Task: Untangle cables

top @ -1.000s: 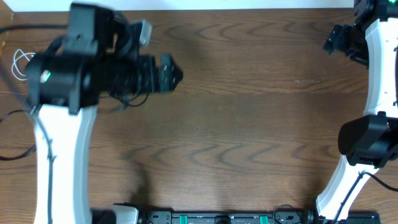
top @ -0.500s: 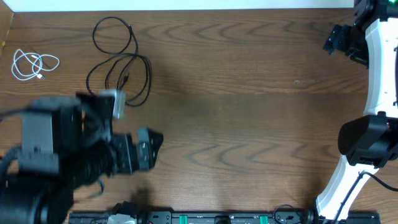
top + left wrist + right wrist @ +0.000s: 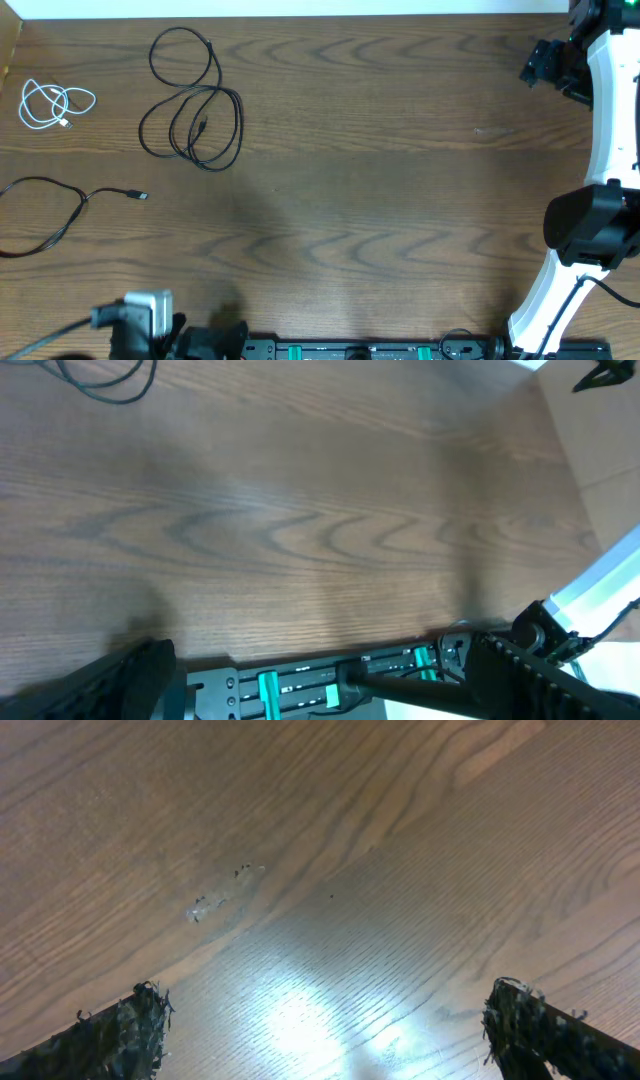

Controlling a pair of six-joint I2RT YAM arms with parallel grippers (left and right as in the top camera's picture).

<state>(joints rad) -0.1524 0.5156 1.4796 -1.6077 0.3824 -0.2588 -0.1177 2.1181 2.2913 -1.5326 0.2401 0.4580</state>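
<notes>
Black looped cable (image 3: 192, 105): upper left of the table (image 3: 380, 200), several turns lying over one another, one end tucked inside the loops. It touches no other cable.

White cable (image 3: 55, 104): small bundle near the far left edge, well apart from the looped one, folded on itself.

Second black cable (image 3: 60, 215): below both, running in from the left edge in a loose curve, plug end free and pointing right. It crosses nothing.

Judgement: the three cables are separated from each other, so the main part looks done. What may be left is opening out the self-overlapping loops of the looped cable and the white bundle, if the task asks for that.

Left gripper (image 3: 320, 652): low at the near table edge over the equipment rail (image 3: 300, 685), jaws spread wide, nothing between them. Only a scrap of black cable shows at its view's top left.

Right gripper (image 3: 325, 1010): far right, over bare wood, jaws spread wide, empty, well apart from all cables.
</notes>
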